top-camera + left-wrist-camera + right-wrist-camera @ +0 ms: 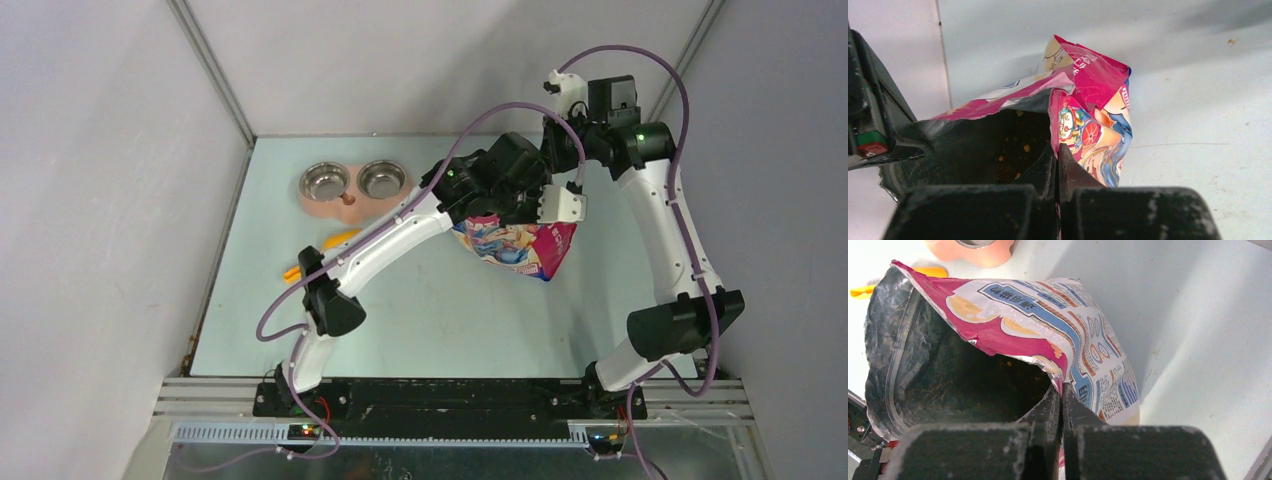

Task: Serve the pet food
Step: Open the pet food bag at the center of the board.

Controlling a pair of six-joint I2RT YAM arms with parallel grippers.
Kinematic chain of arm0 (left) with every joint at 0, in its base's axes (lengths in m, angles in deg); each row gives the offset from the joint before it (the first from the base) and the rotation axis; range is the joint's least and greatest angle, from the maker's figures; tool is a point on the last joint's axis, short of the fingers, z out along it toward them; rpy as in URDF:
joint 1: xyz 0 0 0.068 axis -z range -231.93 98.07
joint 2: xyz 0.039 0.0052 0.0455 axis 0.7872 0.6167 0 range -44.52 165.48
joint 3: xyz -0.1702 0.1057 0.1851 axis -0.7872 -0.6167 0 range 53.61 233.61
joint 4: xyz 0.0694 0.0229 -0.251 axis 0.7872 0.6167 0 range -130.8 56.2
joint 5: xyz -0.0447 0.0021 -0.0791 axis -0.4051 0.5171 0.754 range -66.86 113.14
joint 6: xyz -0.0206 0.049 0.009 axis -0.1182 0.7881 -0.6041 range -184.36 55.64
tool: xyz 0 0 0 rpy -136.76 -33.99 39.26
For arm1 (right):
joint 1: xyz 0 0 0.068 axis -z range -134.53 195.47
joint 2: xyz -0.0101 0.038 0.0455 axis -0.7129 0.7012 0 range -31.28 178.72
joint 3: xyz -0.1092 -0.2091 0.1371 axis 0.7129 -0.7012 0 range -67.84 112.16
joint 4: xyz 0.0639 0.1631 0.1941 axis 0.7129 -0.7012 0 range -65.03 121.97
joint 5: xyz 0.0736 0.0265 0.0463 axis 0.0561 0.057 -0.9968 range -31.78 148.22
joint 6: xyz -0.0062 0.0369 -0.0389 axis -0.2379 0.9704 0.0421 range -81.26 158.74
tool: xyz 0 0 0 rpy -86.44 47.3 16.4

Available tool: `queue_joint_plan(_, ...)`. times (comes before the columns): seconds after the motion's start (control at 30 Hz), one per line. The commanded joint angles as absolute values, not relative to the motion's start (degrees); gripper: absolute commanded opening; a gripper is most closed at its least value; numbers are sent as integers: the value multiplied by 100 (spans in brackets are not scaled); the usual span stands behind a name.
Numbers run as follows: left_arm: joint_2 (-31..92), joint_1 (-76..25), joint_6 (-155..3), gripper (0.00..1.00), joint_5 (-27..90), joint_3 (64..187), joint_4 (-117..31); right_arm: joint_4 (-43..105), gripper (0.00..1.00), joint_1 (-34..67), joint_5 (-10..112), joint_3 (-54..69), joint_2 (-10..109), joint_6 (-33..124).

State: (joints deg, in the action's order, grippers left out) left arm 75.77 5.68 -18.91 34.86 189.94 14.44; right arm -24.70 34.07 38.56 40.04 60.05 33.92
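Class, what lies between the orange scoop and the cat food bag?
The left arm's white forearm crosses between the scoop and the bag, shown in the top view.

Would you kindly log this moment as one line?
left gripper: shut on bag rim; right gripper: shut on bag rim; bag mouth: open; kibble: inside bag; feeder bowls: empty

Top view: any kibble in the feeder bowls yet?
No, in the pink feeder the left bowl and right bowl both show only bare shiny metal.
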Motion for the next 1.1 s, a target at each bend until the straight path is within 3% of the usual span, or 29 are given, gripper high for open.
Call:
queue_joint_plan(0.0, 7248, 582, -2183, 0, 3594, 19324, 1553, -1484, 0, 3364, 3814, 4100, 5395, 3285)
queue_joint_plan(0.47, 6641, 626, -3234, 0, 5398, 19399, 2411, -1293, 0, 3252, 3761, 3951, 5358, 3220)
queue_joint_plan(0.93, 6560, 445, -4486, 0, 4252, 19762, 845, -805, 0, 3157, 3940, 3354, 5011, 2997)
queue_joint_plan(1.0, 6555, 365, -4036, 9, 4092, 19868, 997, -810, 0, 3180, 3925, 3338, 4982, 2969)
queue_joint_plan(1.03, 6502, 315, -3865, 27, 4059, 19864, 1151, -811, 0, 3206, 3902, 3325, 4962, 2956)
queue_joint_plan(1.07, 6456, 183, -3438, 33, 4104, 19841, 1246, -815, 0, 3222, 3887, 3324, 4951, 2949)
